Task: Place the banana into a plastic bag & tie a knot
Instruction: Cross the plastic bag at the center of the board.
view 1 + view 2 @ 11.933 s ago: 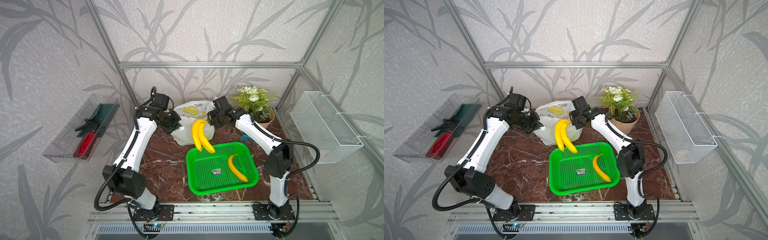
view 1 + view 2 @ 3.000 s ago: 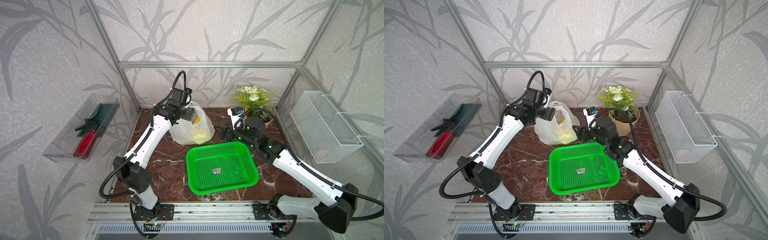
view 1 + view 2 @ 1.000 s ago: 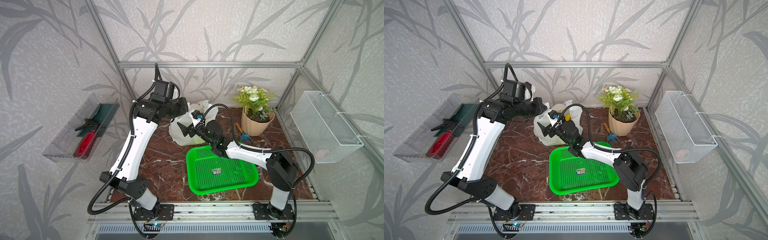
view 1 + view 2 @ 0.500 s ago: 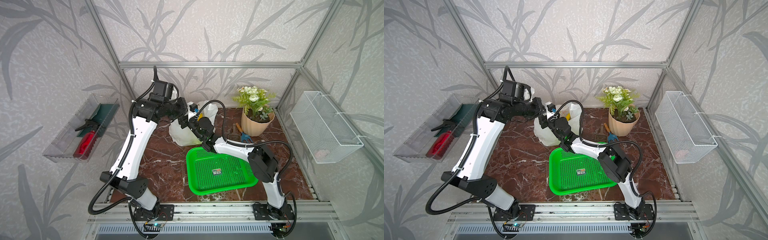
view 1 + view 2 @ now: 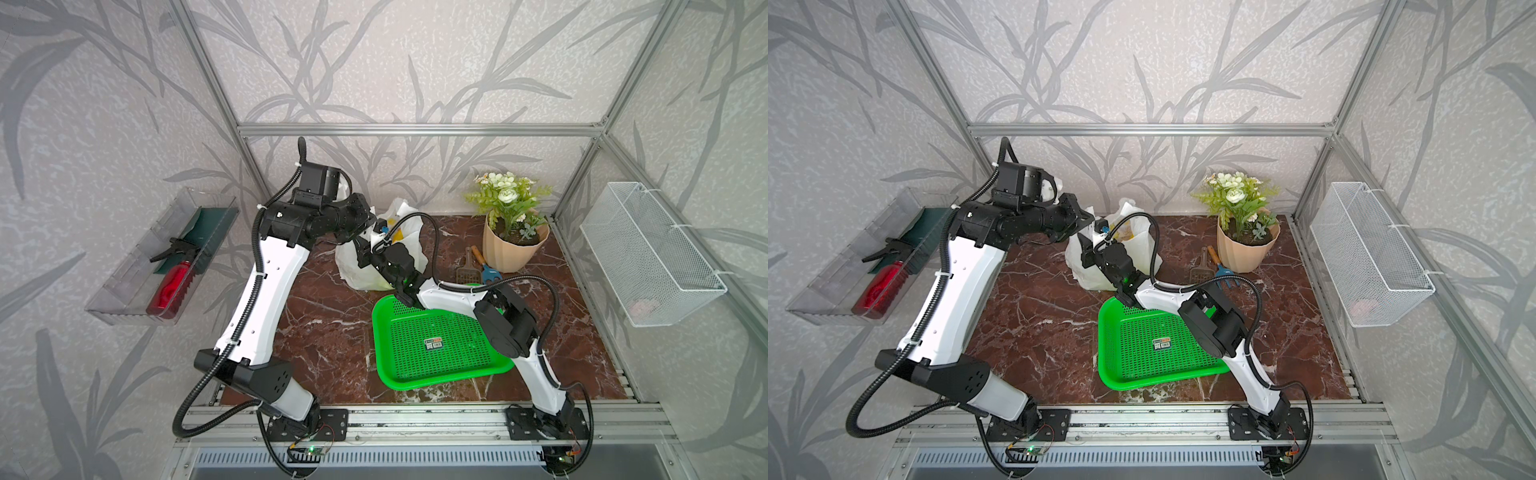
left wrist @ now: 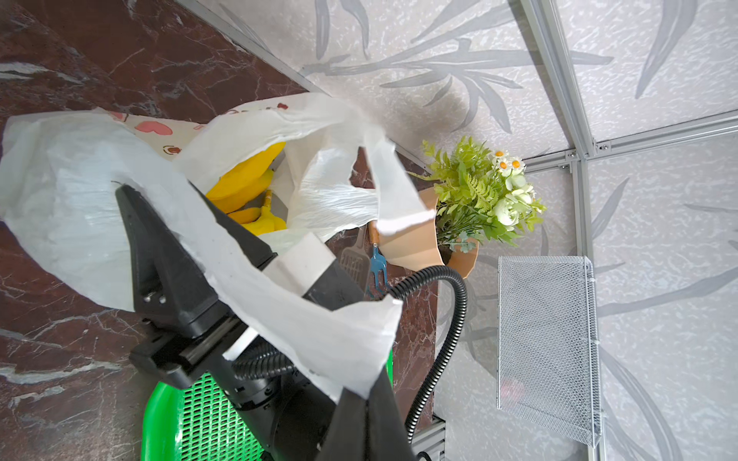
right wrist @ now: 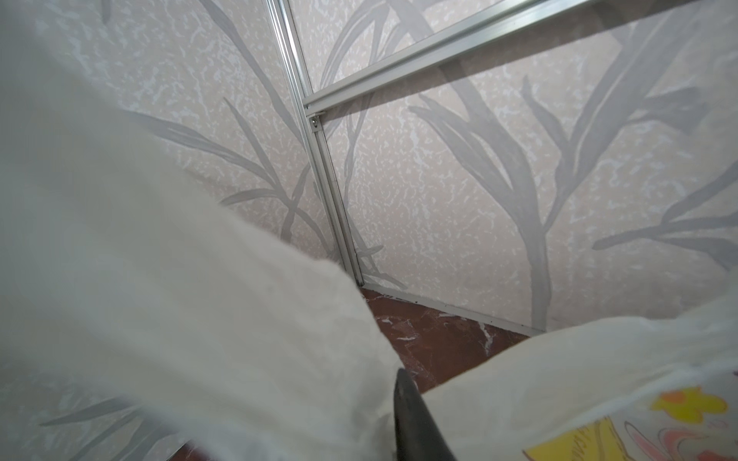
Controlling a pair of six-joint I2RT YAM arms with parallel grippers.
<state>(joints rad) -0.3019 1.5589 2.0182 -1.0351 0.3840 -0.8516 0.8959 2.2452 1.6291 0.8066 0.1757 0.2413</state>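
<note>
1. Right up close in the left wrist view, the left gripper is pinched tight on a strip of the plastic bag, one of its white handles.
2. Just past it, the right gripper has bag film running between its two black fingers. Honestly can't tell if it's clamping or just straddling it.
3. Lower centre in both top views, the green basket sits on the marble table with a small label on its floor.
4. Middle of the frame, just behind the basket's far left corner, the bag rests on the table with its mouth open and yellow bananas inside.
5. Back right there's a flower pot.
6. Left edge has a clear wall tray with a red spray bottle in it.
7. Right edge has a white wire basket with something pinkish inside, too blurry to name.
</note>
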